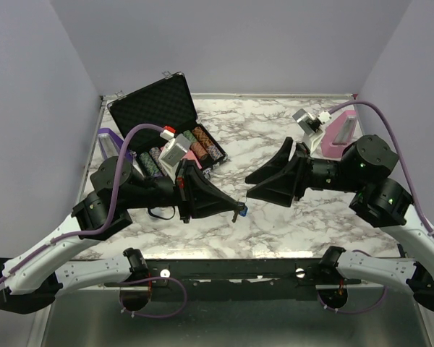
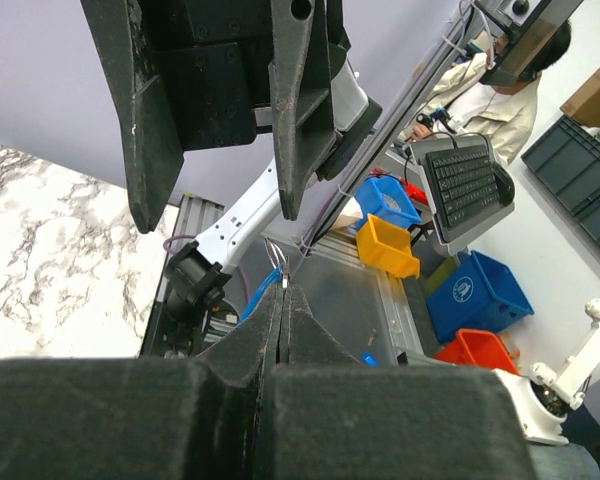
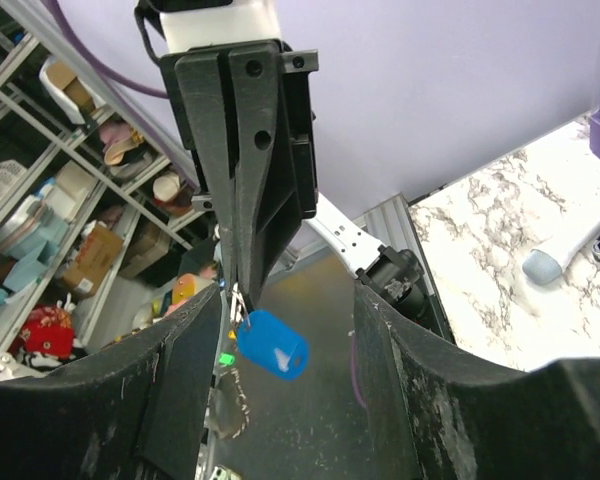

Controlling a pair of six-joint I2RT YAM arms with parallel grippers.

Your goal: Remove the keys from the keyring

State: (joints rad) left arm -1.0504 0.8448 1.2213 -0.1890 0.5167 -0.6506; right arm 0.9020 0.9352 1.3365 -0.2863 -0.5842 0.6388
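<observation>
Two robot arms meet over a marble-patterned table (image 1: 275,228), partway through taking a key off a keyring. The step in hand appears to be the hand-over between the arms, with one holding the ring steady and the other coming in for the key. The left end effector (image 1: 235,210) reaches in from the left edge, held in the air above the middle of the table and a little toward the near edge. Its fingers are pressed together, pinching the thin metal part of the keyring (image 3: 272,343). The blue oval tag dangles just under its fingertips. The key is too small to make out clearly, and whether the pinch is on the ring or on the key cannot be told. The right end effector (image 1: 249,186) comes from the right edge, level and pointing left. Its fingers are partly open and empty, their tips close to the left fingertips but not touching them. The next move likely calls for a fine, careful closing on the key, then sliding it along the ring. An open poker chip case (image 1: 163,108) sits near the far left corner.
</observation>
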